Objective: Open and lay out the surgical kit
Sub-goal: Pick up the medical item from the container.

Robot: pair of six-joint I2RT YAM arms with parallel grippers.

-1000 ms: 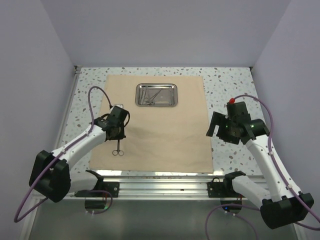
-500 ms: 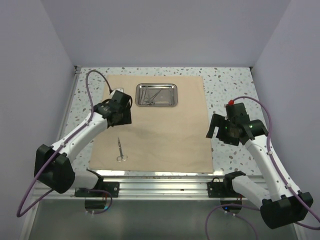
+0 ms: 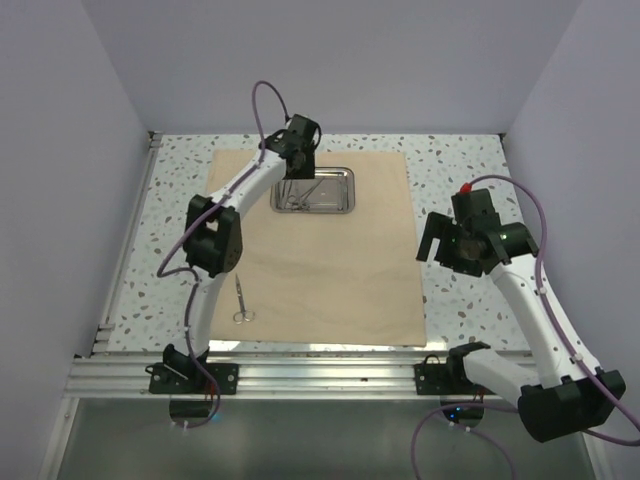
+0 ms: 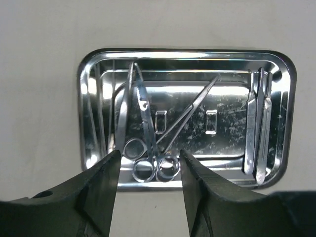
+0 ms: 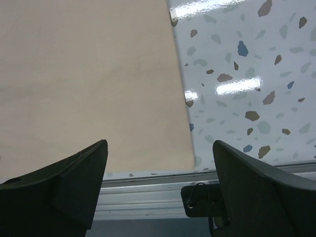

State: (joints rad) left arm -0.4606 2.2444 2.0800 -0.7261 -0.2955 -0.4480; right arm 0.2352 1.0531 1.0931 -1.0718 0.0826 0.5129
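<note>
The tan cloth wrap (image 3: pixel 320 250) lies spread flat on the table. At its far end stands the shiny steel tray (image 3: pixel 345 190), holding scissor-like forceps (image 4: pixel 143 113) and tweezers (image 4: pixel 259 123). One pair of forceps (image 3: pixel 241 300) lies alone on the cloth's near-left part. My left gripper (image 3: pixel 297 165) hovers over the tray's near rim (image 4: pixel 187 53), and in the left wrist view this gripper (image 4: pixel 149 154) is open with nothing between its fingers. My right gripper (image 3: pixel 440 250) hangs open and empty above the cloth's right edge (image 5: pixel 89 74), seen wide apart in its own view (image 5: pixel 159 143).
Speckled white tabletop (image 3: pixel 460 170) borders the cloth on all sides. An aluminium rail (image 3: pixel 320 355) runs along the near edge, with a black bracket (image 5: pixel 197 200) on it. Lavender walls close in the left, right and back.
My left gripper let go of the forceps on the near-left cloth, then swung up and away to the tray at the back. The right arm barely shifted.
</note>
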